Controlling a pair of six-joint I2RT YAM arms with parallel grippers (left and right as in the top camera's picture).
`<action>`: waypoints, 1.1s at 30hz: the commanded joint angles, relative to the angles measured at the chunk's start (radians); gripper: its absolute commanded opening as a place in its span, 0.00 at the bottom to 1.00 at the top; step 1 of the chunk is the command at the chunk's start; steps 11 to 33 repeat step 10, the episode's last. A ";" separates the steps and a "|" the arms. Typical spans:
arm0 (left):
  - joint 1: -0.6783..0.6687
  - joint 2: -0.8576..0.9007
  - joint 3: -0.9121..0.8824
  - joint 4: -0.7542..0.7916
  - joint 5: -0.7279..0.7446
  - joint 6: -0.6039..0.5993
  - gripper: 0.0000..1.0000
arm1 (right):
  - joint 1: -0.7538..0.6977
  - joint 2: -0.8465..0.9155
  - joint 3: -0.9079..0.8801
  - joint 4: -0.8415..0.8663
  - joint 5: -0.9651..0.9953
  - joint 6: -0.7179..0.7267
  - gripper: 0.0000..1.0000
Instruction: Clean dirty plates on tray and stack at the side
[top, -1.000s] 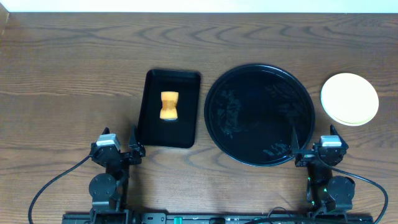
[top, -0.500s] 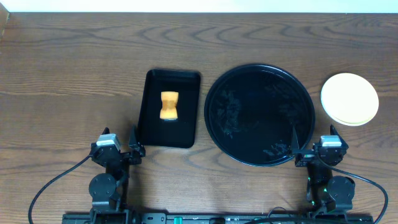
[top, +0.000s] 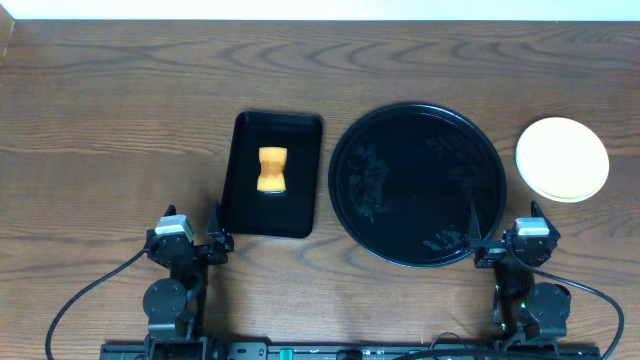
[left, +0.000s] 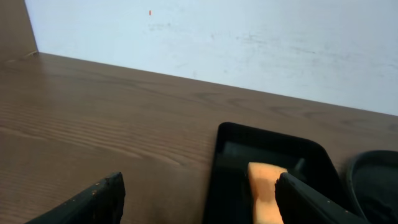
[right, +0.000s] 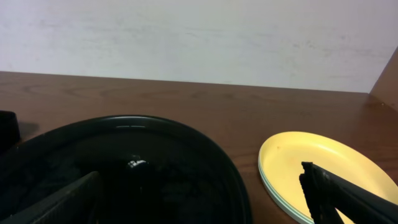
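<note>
The plates (top: 562, 158) sit in one stack on the table right of the tray, pale yellow on top; mint-blue rims show beneath it in the right wrist view (right: 323, 171). The round black tray (top: 417, 183) holds no plates and also fills the lower left of the right wrist view (right: 155, 168). My left gripper (top: 190, 243) is open and empty at the table's front edge, left of the rectangular tray. My right gripper (top: 512, 243) is open and empty at the front edge, between tray and stack.
A small rectangular black tray (top: 272, 175) left of the round tray holds an orange sponge (top: 271, 170), also seen in the left wrist view (left: 266, 196). A pale wall runs along the table's far edge.
</note>
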 joint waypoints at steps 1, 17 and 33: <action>0.005 -0.005 -0.015 -0.043 -0.010 0.017 0.78 | 0.005 -0.008 -0.002 -0.004 -0.003 -0.008 0.99; 0.005 -0.005 -0.015 -0.043 -0.010 0.017 0.78 | 0.005 -0.008 -0.002 -0.004 -0.003 -0.008 0.99; 0.005 -0.005 -0.015 -0.043 -0.010 0.017 0.78 | 0.005 -0.008 -0.002 -0.004 -0.003 -0.008 0.99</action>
